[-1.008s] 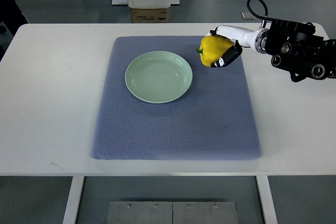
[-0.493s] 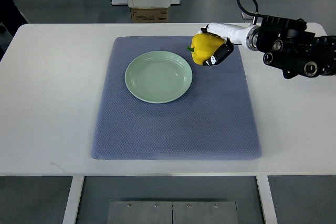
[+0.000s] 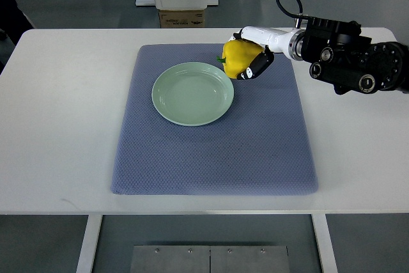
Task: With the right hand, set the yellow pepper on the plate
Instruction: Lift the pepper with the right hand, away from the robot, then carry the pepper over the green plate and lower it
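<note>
Over the blue mat [image 3: 211,151], the right robot hand [image 3: 250,55] clasps the yellow pepper [image 3: 235,57] beside the plate [image 3: 192,93].

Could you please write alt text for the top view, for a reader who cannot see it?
The robot's right hand grips a yellow pepper at the far right rim of an empty pale green plate, its arm entering from the right. The plate sits on a blue-grey mat on a white table. No left arm shows.
</note>
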`<action>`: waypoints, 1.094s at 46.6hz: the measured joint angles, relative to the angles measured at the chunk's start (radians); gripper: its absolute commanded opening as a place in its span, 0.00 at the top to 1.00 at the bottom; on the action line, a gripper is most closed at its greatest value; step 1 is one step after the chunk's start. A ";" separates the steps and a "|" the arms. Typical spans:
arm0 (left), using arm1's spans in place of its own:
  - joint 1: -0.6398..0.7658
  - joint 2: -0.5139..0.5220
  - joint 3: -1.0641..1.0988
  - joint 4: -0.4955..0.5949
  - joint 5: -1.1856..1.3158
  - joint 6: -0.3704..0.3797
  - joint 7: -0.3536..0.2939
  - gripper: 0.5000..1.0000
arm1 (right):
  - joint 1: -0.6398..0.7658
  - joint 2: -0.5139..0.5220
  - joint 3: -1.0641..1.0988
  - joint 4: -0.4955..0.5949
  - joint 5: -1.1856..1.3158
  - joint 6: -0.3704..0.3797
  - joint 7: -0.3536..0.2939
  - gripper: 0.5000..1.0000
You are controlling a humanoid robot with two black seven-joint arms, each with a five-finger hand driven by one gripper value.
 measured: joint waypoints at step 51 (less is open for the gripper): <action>0.000 0.000 0.000 0.000 -0.001 0.000 0.000 0.00 | -0.002 0.121 0.015 -0.032 0.037 -0.003 0.001 1.00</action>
